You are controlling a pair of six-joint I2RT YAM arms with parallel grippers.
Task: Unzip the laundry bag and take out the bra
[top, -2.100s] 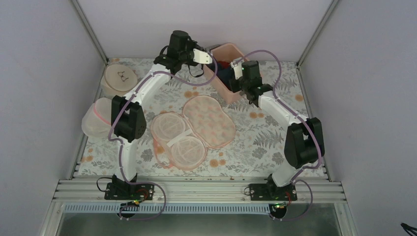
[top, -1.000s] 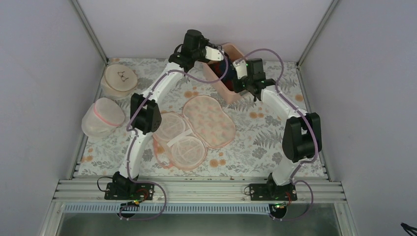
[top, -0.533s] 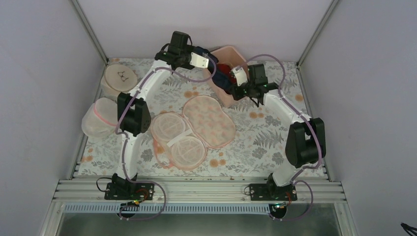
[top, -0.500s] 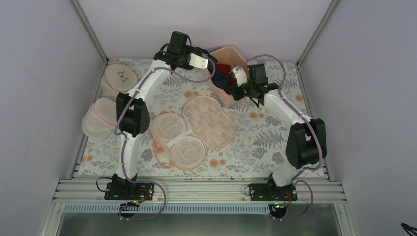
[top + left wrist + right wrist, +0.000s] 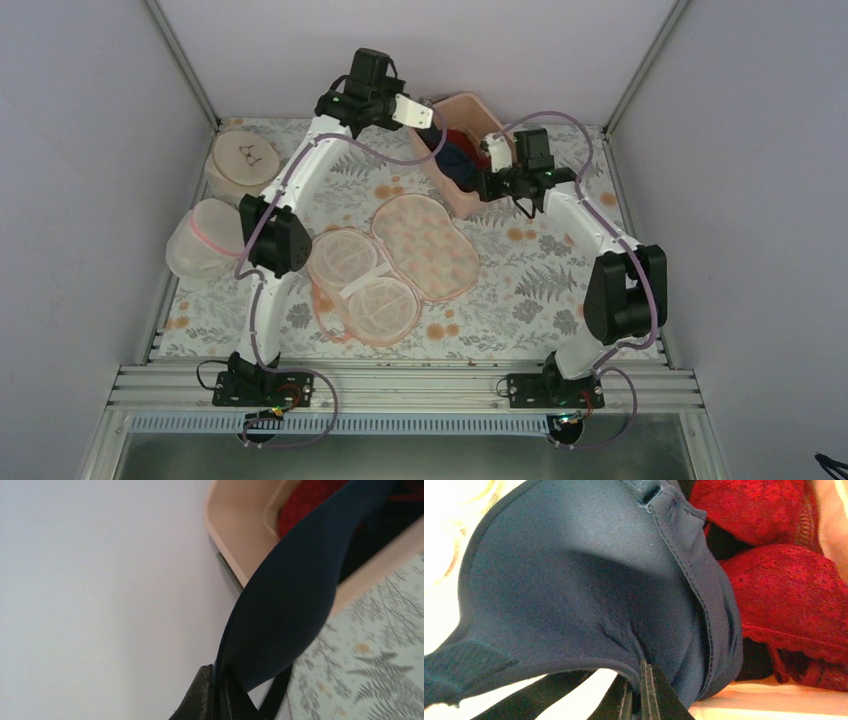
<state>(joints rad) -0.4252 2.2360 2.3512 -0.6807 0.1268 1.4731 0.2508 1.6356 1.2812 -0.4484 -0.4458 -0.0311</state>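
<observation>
Above the pink bin [image 5: 462, 96], left jaws and right jaws tight on the bra [image 5: 457, 160], farther apart than before.

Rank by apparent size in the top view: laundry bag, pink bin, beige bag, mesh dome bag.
Laundry bag
Pink bin, partly hidden
Beige bag and mesh dome bag: too alike to rank

You have 2 grippers, the left gripper [image 5: 438, 126] and the right gripper [image 5: 480, 168], and both pinch the 1 bra [image 5: 458, 160] hanging between them. Just below them sits 1 pink bin [image 5: 470, 100] with red lace [image 5: 774, 580] showing as 2 mounds; whether that is 1 garment or 2 cannot be told. Back from the grippers toward the bases you can count 3 bags: 1 laundry bag [image 5: 425, 245], 1 white mesh dome bag [image 5: 205, 240] and 1 round beige bag [image 5: 240, 158].
</observation>
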